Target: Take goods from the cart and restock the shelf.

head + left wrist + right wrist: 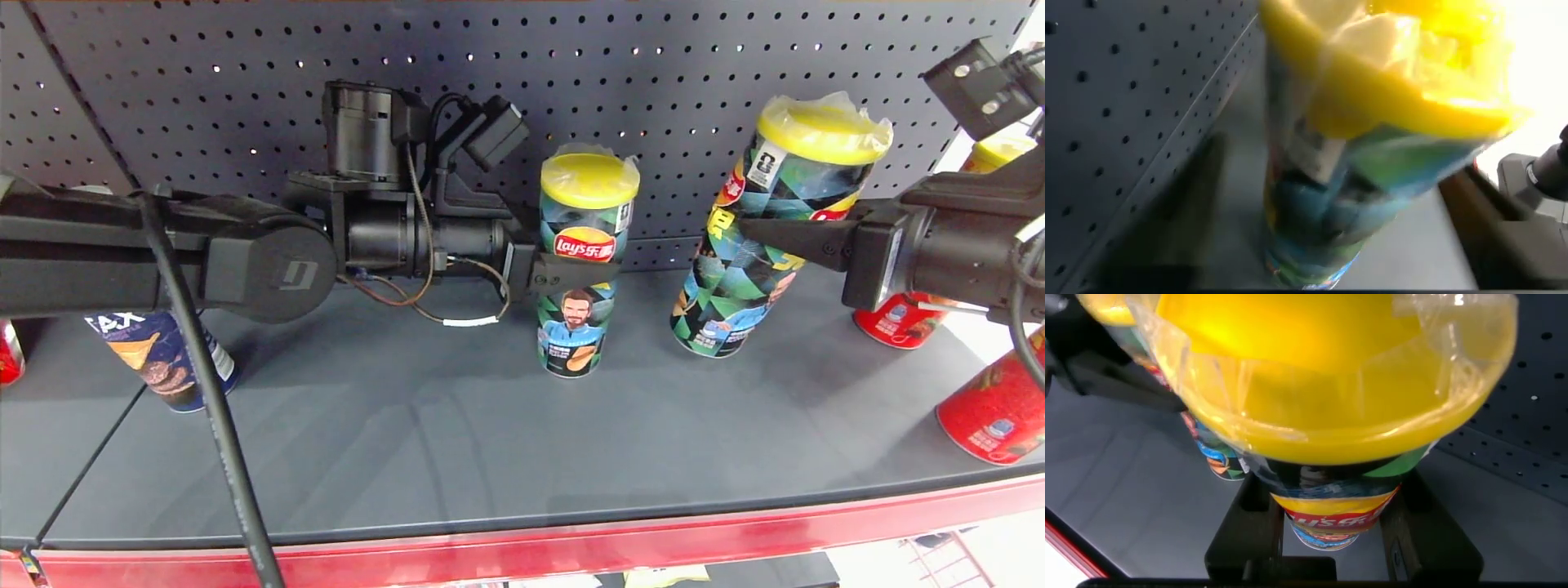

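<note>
Your right gripper grasps the tilted chip can: set it upright on the shelf, three o'clock of the standing can your left gripper is closing on.

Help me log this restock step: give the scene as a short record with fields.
left gripper: closing around the left can
left can: yellow lid, upright on the shelf
right gripper: closed around the right can
right can: yellow lid, tilted, top leaning to the robot's right; base contact with shelf unclear
backing: pegboard behind both cans
other stock: red cans at the shelf's right end, blue can at its left
</note>
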